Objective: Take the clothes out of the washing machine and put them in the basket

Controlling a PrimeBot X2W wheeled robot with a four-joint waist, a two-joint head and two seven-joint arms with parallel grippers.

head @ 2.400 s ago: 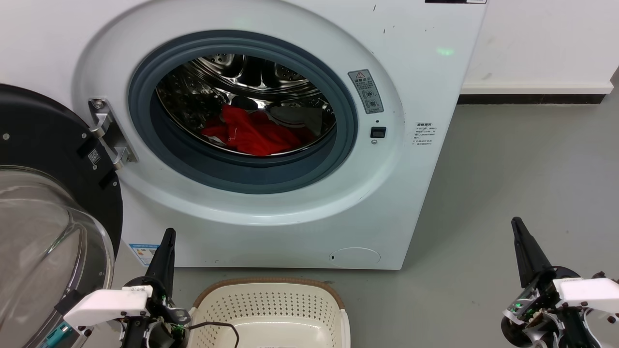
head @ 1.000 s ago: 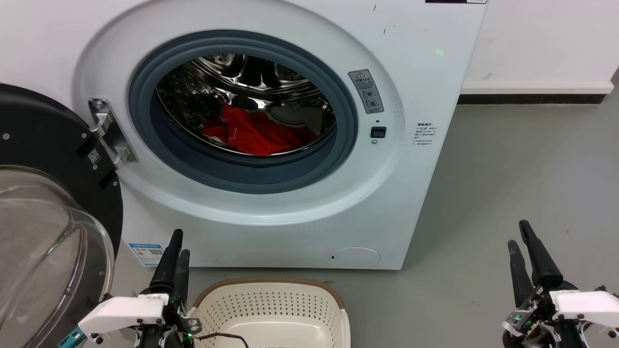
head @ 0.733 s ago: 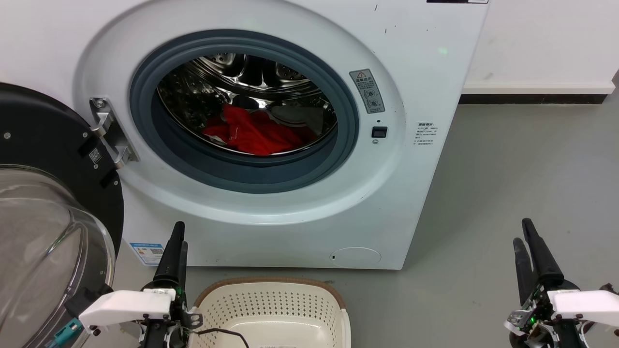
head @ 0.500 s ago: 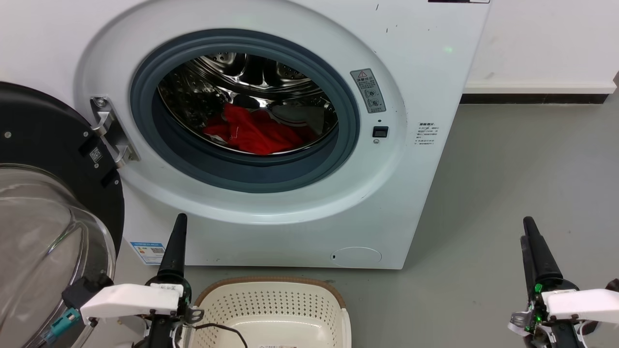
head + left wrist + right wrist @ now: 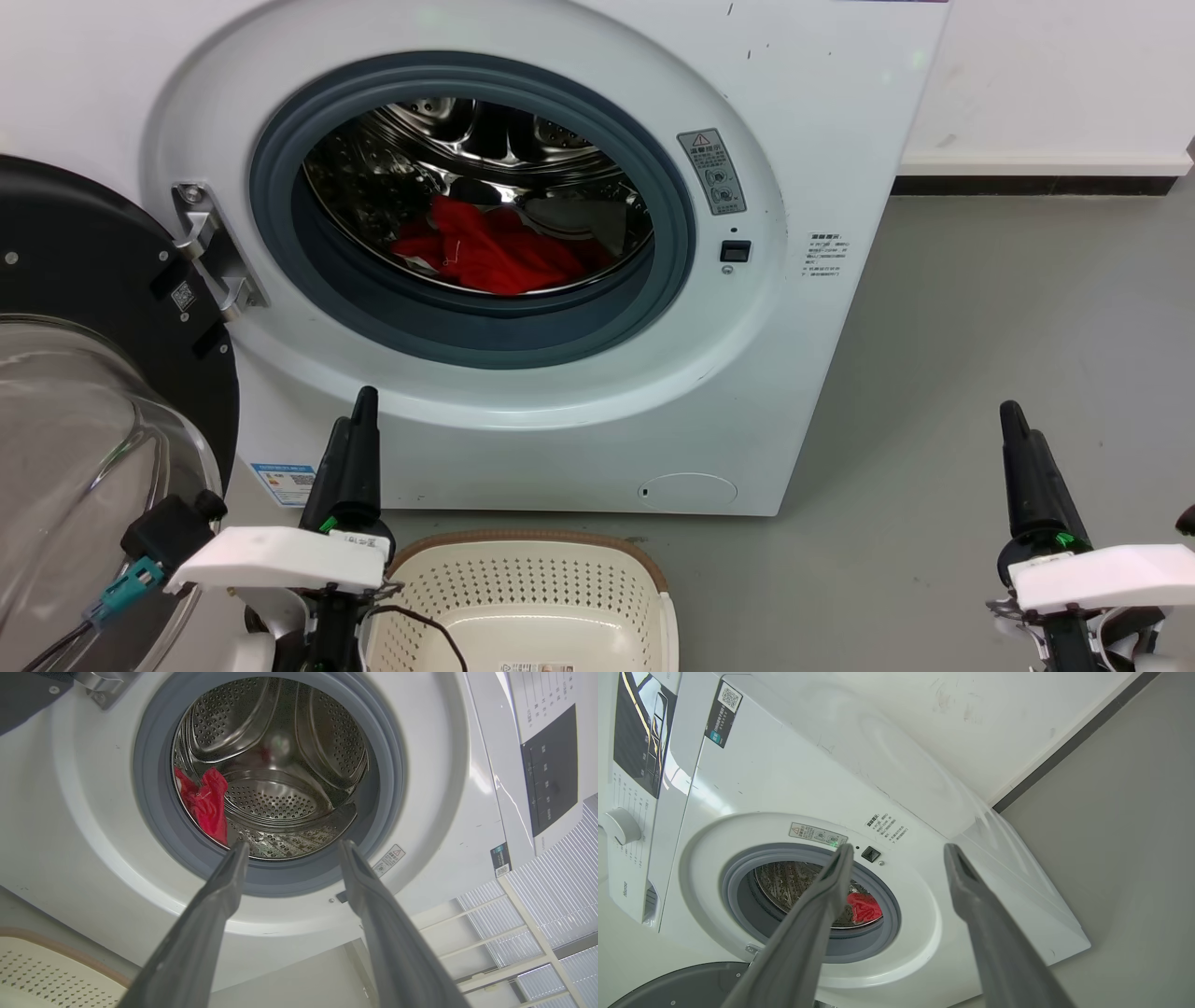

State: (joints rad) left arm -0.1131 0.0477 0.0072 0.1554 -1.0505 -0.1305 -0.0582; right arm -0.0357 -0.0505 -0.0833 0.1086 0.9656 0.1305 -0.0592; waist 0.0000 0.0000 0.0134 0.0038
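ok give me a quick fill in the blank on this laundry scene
The ____ garment lies in the washing machine's drum.
The machine's door stands ____.
The basket sits on the floor in ____ of the machine.
The left gripper and right gripper each hold ____.
Missing words: red, open, front, nothing.

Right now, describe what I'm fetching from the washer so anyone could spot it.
Start at the white washing machine, door open. Look through its grey-rimmed porthole into the steel drum. The clothes lie low there: a crumpled garment, bright red against shiny metal.
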